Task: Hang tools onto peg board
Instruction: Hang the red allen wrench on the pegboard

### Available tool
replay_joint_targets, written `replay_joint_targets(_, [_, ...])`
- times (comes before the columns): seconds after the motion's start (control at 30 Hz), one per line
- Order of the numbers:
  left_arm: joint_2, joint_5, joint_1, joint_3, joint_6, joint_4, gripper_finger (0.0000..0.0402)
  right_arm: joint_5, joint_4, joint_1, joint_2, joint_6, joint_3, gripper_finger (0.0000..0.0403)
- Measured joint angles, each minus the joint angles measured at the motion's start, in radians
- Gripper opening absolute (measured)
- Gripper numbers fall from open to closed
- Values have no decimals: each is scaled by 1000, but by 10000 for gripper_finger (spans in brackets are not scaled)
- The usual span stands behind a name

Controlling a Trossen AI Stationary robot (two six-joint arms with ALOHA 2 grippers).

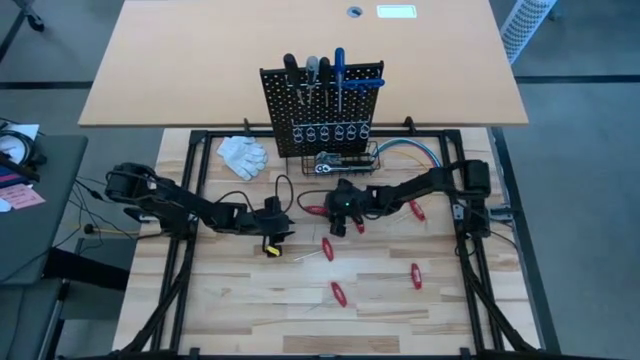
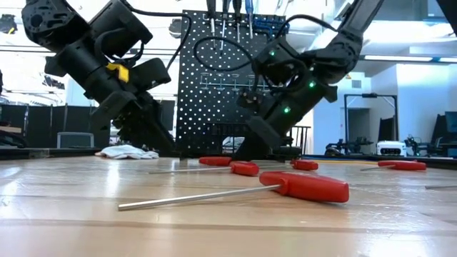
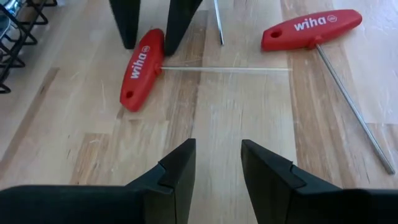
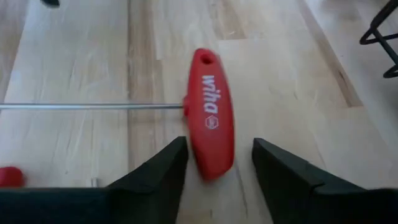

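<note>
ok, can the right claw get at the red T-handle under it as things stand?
Probably yes. The right claw stands open with its fingers either side of the red T-handle, which lies flat on the table. Nothing sits between them; the left claw is off to the side.

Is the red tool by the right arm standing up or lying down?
Lying down. The red tool lies flat on the table, between the right end effector's open fingers.

My pale wooden plank table [image 1: 250, 300] carries scattered red T-handled steel drivers [image 1: 338, 293], a crumpled pair of white gloves [image 1: 243, 152], and the upright black perforated peg board [image 1: 322, 105].
</note>
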Motion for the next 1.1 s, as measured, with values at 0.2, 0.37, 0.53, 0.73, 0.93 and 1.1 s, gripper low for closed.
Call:
replay_joint_targets(0.2, [0,0,0,0,0,-1,122,0,21,-1,1,-22,-1,226])
replay_joint_targets(0.37, [0,0,0,0,1,13,122,-30,59,1,18,-53,-2,203])
replay_joint_targets(0.53, [0,0,0,0,10,27,122,-66,82,0,55,-58,3,151])
replay_joint_targets(0.73, [0,0,0,0,8,20,122,-76,88,0,78,-57,4,79])
replay_joint_targets(0.93, [-16,0,-1,0,11,11,122,-17,64,10,30,-43,2,76])
replay_joint_targets(1.1, [-88,-2,-1,-30,9,33,122,102,40,53,-40,-71,-4,76])
